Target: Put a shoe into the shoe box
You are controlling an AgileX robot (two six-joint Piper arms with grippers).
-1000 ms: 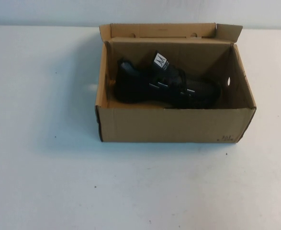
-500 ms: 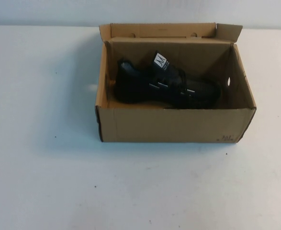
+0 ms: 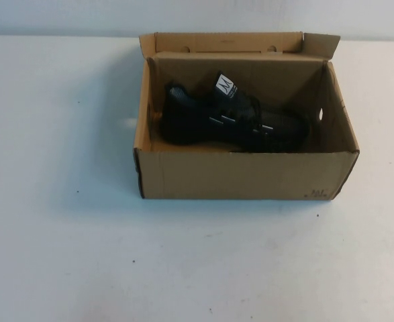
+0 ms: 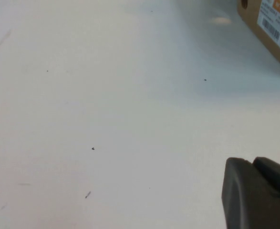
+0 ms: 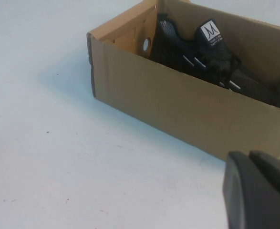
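Observation:
The black shoe (image 3: 233,122) lies inside the brown cardboard shoe box (image 3: 243,176), toe toward the right, its white-marked tongue label up. The right wrist view also shows the shoe (image 5: 211,57) in the shoe box (image 5: 178,105). Neither arm appears in the high view. My left gripper (image 4: 252,164) is shut and empty above bare table, with a corner of the shoe box (image 4: 268,24) far off. My right gripper (image 5: 249,157) is shut and empty, hanging over the table a little in front of the box's long side.
The white table (image 3: 82,235) surrounds the box on all sides. The box's back flap (image 3: 227,41) stands upright. A pale wall runs along the table's far edge.

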